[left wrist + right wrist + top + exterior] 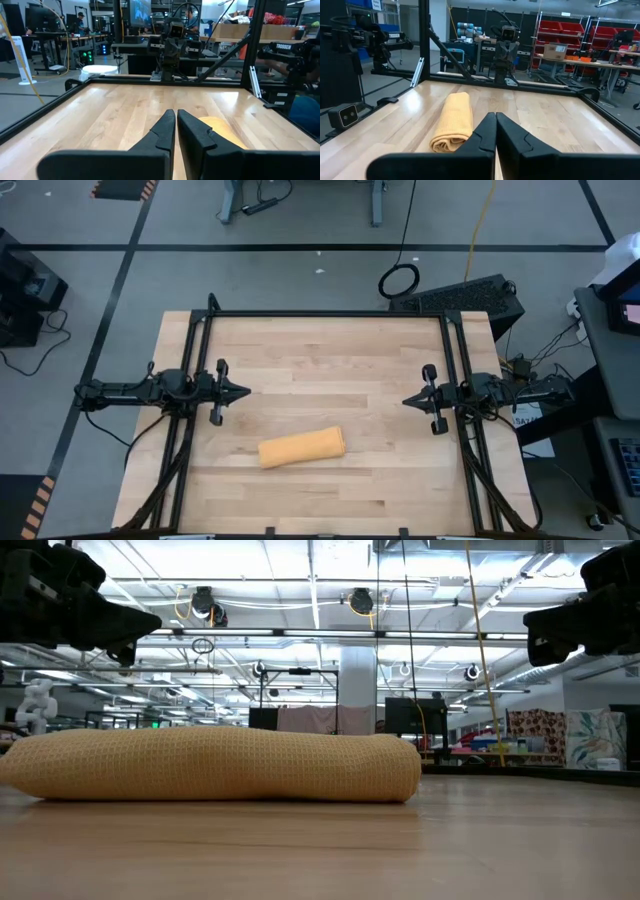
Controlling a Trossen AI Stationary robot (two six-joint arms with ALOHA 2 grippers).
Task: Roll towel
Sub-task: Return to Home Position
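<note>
The mustard-yellow towel [302, 448] lies rolled into a cylinder on the wooden table, near its front edge and a little left of centre; it rests on its long side [215, 768]. The right wrist view shows the towel's spiral end [452, 126], while only a strip of the towel [224, 131] shows in the left wrist view. My left gripper [245, 391] hovers shut at the table's left side, pointing level toward the middle. My right gripper [406, 399] hovers shut at the right side, facing it. Neither touches the towel.
A black metal frame [330, 313] runs along the table's far edge and both sides. Bare wood lies between the two grippers and behind the towel. Beyond the table stand desks, shelves and a keyboard [465, 295].
</note>
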